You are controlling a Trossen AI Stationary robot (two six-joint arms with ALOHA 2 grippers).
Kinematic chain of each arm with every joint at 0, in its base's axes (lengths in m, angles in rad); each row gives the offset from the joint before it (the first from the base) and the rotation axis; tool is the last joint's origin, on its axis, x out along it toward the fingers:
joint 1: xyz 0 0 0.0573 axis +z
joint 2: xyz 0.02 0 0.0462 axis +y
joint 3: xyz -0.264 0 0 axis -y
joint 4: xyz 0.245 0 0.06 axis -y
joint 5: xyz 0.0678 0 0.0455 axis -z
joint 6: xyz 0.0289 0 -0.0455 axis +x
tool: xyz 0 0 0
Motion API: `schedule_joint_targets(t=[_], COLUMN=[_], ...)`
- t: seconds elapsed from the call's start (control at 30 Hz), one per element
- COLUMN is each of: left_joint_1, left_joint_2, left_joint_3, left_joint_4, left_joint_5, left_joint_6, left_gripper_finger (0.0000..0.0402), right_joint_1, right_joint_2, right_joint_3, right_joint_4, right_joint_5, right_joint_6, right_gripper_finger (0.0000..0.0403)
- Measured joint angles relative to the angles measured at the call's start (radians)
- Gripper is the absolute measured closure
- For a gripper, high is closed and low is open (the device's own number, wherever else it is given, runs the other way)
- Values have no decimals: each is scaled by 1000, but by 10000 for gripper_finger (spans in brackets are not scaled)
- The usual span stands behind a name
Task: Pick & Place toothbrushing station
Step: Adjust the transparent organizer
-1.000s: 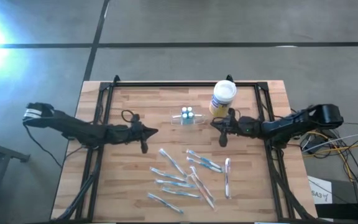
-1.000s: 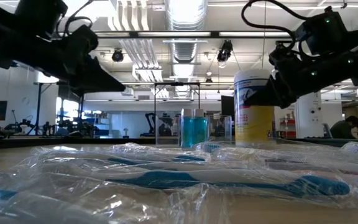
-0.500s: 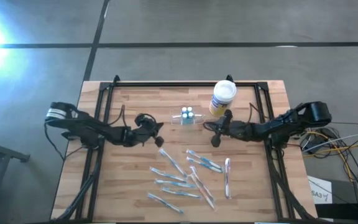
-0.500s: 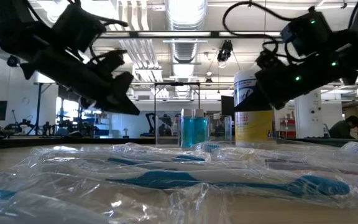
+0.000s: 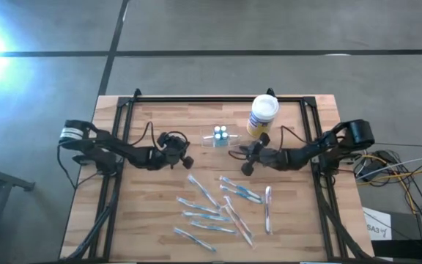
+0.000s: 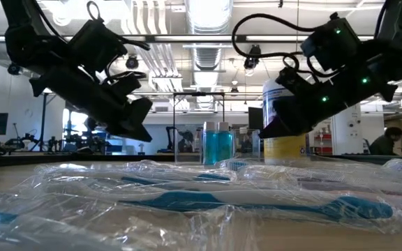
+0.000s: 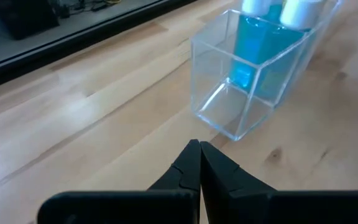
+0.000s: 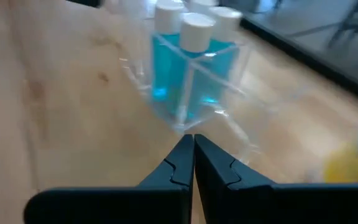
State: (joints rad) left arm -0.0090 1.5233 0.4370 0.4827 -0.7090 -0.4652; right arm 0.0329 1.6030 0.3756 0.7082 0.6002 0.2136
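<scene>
The toothbrushing station (image 5: 220, 137) is a small clear plastic holder that stands on its base at the middle of the wooden table. It holds blue bottles with white caps (image 7: 253, 68) (image 8: 191, 81) (image 6: 218, 146). My left gripper (image 5: 187, 156) (image 7: 199, 144) is shut and slants down a little short of the holder's left end. My right gripper (image 5: 234, 152) (image 8: 193, 138) is shut too. It slants down at the holder's right end, with its tips just short of the holder's near corner. Neither gripper holds anything.
A round canister (image 5: 263, 114) with a white lid and a yellow label stands right behind the holder, on its far right. Several wrapped toothbrushes (image 5: 222, 209) lie scattered toward the near edge. Black frame rails (image 5: 123, 110) run along the table's sides.
Both grippers have sunk toward the table and tipped further down, staying shut. My right gripper has moved toward the table's left and closed in on the holder. My left gripper has come down beside the holder's other end. The holder has stayed in place.
</scene>
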Motion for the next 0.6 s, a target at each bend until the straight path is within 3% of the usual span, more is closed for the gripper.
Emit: schedule_joint_targets(t=[0.2,0.6], left_joint_1=[9,108], left_joint_2=[5,8], left_joint_3=[0,40], left_joint_4=[0,0], left_joint_5=[0,80], left_joint_6=[-4,19], left_gripper_finger=[399,399], right_joint_1=[48,-4], right_joint_2=[-56,-30], right_joint_3=[29,29], right_joint_4=[-234,-229], right_joint_5=[271,221], right_joint_6=[81,108], right_gripper_finger=[394,394])
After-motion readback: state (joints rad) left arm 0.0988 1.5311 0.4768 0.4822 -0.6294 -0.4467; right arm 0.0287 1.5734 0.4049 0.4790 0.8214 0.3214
